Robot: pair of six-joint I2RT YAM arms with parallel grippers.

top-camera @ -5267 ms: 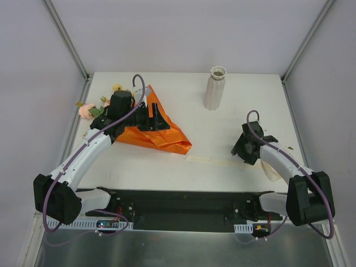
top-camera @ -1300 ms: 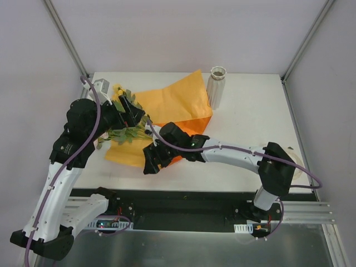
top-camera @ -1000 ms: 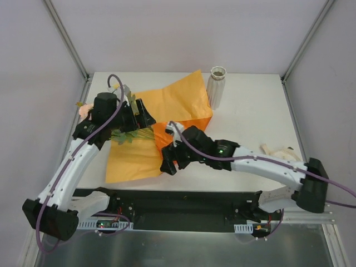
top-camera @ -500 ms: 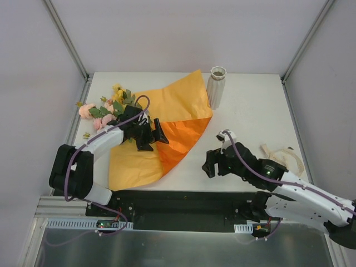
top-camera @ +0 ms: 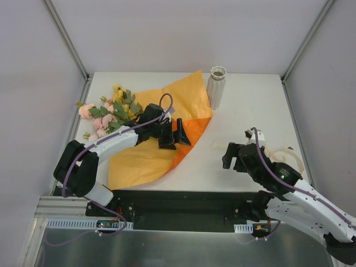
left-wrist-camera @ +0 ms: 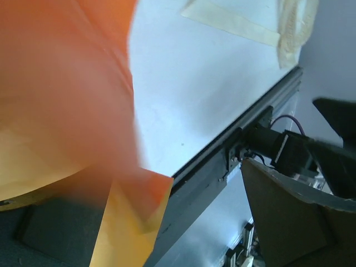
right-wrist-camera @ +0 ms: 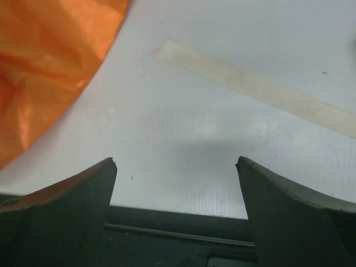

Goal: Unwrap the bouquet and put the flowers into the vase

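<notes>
White ribbed cylindrical vase (top-camera: 217, 88) stands upright. The pink and yellow artificial flowers (top-camera: 108, 114) lie outside it, well to its left, on the partly unfolded orange paper sheet (top-camera: 139, 161), whose corner reaches just beside the vase. The left gripper (top-camera: 177, 142), front-left of the vase over the paper, is spread wide and grips nothing. The right gripper (top-camera: 228, 156), in front of the vase, gapes empty. Only the wrist views show a pale tape strip (right-wrist-camera: 261, 89) clearly.
</notes>
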